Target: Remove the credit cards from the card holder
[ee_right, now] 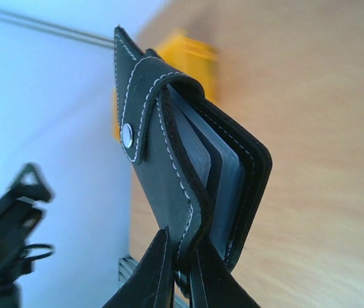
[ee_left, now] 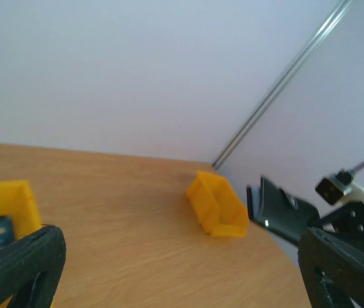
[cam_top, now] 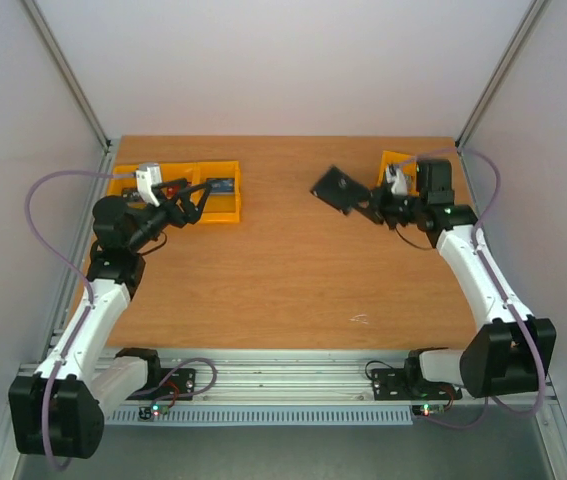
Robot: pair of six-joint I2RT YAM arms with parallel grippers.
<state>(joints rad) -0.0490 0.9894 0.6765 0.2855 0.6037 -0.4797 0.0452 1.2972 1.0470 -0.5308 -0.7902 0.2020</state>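
My right gripper (cam_top: 371, 212) holds the black card holder (cam_top: 341, 188) above the table at the back right. In the right wrist view the right gripper (ee_right: 180, 256) is shut on one black stitched cover of the card holder (ee_right: 188, 160). The holder gapes slightly, showing grey-blue inner leaves, and its snap tab (ee_right: 128, 136) folds over the top. The credit cards are hidden. My left gripper (cam_top: 198, 198) stands open over the yellow bins at the back left, with nothing between its fingers (ee_left: 21, 263). The left wrist view shows the card holder (ee_left: 281, 208) far off at the right.
Two yellow bins (cam_top: 225, 205) stand side by side at the back left, one with a blue item (cam_top: 221, 185) inside. Another yellow bin (cam_top: 395, 160) sits at the back right corner, behind the right gripper; the same yellow bin (ee_left: 217, 205) shows beside the white wall.
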